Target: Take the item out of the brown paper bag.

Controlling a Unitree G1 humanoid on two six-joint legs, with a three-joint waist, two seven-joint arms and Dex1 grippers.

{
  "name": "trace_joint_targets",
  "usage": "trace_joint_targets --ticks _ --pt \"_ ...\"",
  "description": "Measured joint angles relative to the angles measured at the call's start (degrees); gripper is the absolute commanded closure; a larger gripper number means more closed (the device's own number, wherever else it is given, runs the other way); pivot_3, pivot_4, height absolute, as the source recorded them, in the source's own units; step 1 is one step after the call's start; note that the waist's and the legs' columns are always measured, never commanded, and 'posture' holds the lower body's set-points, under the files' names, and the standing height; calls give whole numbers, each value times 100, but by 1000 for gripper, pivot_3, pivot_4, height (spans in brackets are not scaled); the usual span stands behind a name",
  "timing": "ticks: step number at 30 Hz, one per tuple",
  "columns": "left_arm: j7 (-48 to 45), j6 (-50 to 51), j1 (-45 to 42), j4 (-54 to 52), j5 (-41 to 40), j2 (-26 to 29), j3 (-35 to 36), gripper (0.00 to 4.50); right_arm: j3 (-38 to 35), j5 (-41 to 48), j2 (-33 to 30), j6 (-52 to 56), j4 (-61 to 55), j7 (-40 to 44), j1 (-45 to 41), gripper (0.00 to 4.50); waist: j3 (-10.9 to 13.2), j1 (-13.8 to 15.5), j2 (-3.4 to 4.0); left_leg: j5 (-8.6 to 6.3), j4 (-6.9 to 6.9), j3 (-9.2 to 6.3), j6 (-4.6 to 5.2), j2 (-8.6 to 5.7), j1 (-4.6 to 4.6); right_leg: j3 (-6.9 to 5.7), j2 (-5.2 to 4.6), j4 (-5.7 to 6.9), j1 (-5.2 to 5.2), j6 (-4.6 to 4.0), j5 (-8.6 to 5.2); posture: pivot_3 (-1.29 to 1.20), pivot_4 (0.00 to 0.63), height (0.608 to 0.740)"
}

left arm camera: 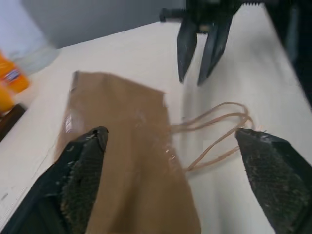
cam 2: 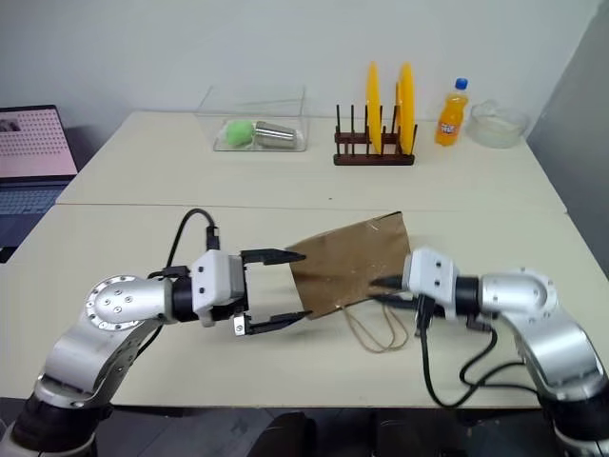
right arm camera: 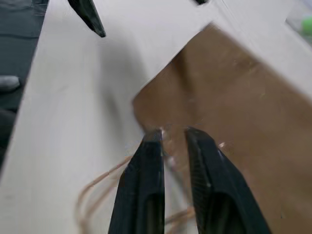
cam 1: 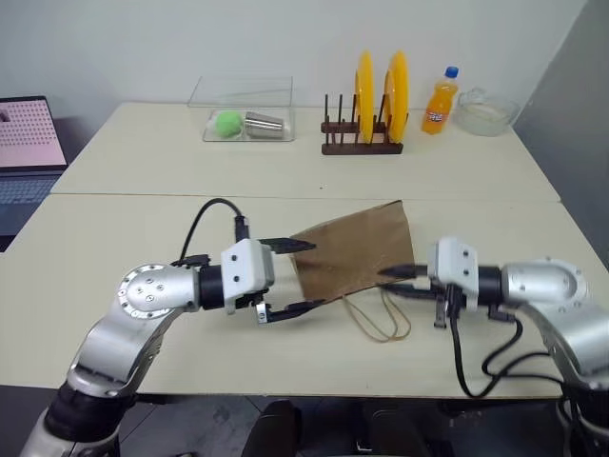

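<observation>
At the near edge of the cream tabletop [cam 1: 114, 238] we list first our two arms, which flank the task's thing. Left gripper [cam 1: 303, 277], black two-fingered: jaws spread wide, holding nothing, pointing across toward the bag's near left corner, one finger above the paper and one at the bag's near edge. Right gripper [cam 1: 398, 279], same make: fingers close together with a narrow gap between them, tips at the bag's mouth beside the handles; we cannot tell whether any paper or cord is pinched between them.

Between the grippers: the brown paper bag [cam 1: 357, 249], creased kraft, lying flat on its side. It runs from the near mouth away toward the back, closed bottom farthest from us. Two tan twisted-cord loop handles [cam 1: 381, 319] trail from the mouth toward the near edge.

The item: presumably inside the flattened bag, since nothing small and red lies on the table. We judge the coming move to turn on the mouth, which faces us and sits just off the right gripper's tips; that arm is the nearer to the opening, while the left is placed to steady the bag's side.

Farther back, well apart from the bag: a clear plastic tray [cam 1: 245, 114] with a green ball [cam 1: 226, 123] and metal cup [cam 1: 264, 123]; a dark wooden rack [cam 1: 362, 143] holding two yellow plates [cam 1: 381, 90]; an orange soda bottle [cam 1: 440, 101]; a glass bowl [cam 1: 485, 112]; a laptop [cam 1: 29, 152] at far left.
</observation>
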Motion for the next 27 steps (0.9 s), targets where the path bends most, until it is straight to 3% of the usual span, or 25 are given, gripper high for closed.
trace_joint_targets --ticks 1,6,14,20,27 --pt "-94 -20 -107 66 52 -38 -130 0 -73 48 -67 173 -196 -80 186 3271 0 -21 0 0 0 2 0 0 3 1 1 0 1 1 0 0 150 740" --pt "-517 -633 -574 802 712 -250 -967 0 -399 269 -315 812 -1038 -462 1175 3271 0 -57 0 0 0 -4 0 2 6 -2 9 0 5 3 -1 0 150 740" --pt "-600 -2355 -1101 2480 2007 -865 -1867 0 -638 501 -329 1273 -1621 -1007 1734 3271 0 -69 -3 0 1 -5 0 2 4 -2 10 -9 9 10 -1 0 150 740" --pt "-543 -3137 -1315 3287 2447 -1181 -1998 0 -932 667 -356 1396 -1717 -1196 1956 3271 0 -61 -4 0 2 -6 1 1 3 -4 9 -12 12 13 1 0 150 740" --pt "-558 -3088 -1390 3534 2338 -1551 -1991 0 -1271 782 -399 1399 -1728 -1281 2318 3271 0 -65 -4 0 2 -11 1 1 6 -8 10 -19 21 19 3 0 150 740"
